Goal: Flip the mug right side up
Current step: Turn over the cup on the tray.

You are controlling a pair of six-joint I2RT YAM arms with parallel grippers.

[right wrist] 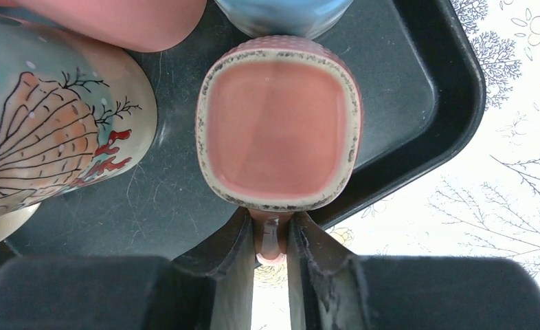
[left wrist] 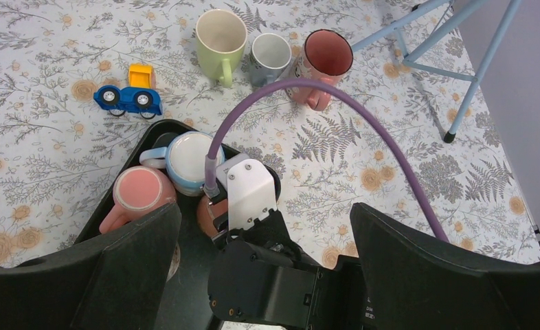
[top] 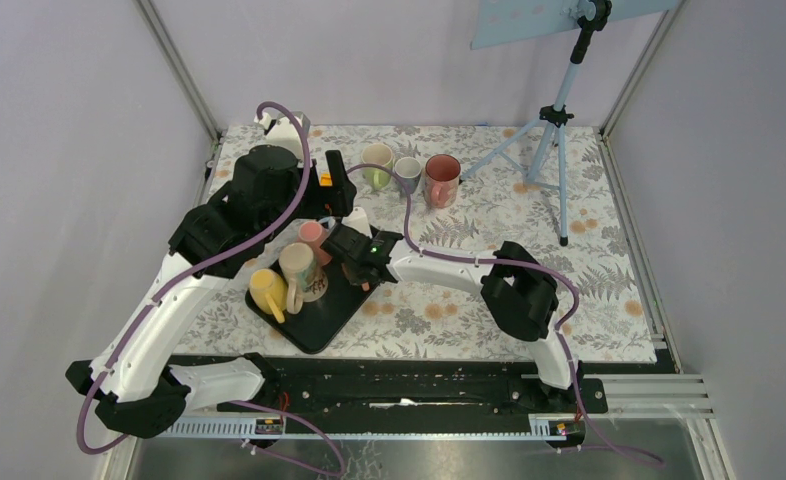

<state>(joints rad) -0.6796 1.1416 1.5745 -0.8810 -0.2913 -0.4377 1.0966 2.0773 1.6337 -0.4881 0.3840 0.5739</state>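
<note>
Right wrist view: we are pinching the handle [right wrist: 271, 240] of the pink mug [right wrist: 279, 130], right gripper [right wrist: 271, 225] nearly closed. It is sitting upside down on the black tray [right wrist: 408, 82]; flipping not yet done.

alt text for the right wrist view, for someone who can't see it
The right gripper pinches the handle of a squarish pink mug, seen from above on a black tray. A shell-painted mug sits beside it.
</note>
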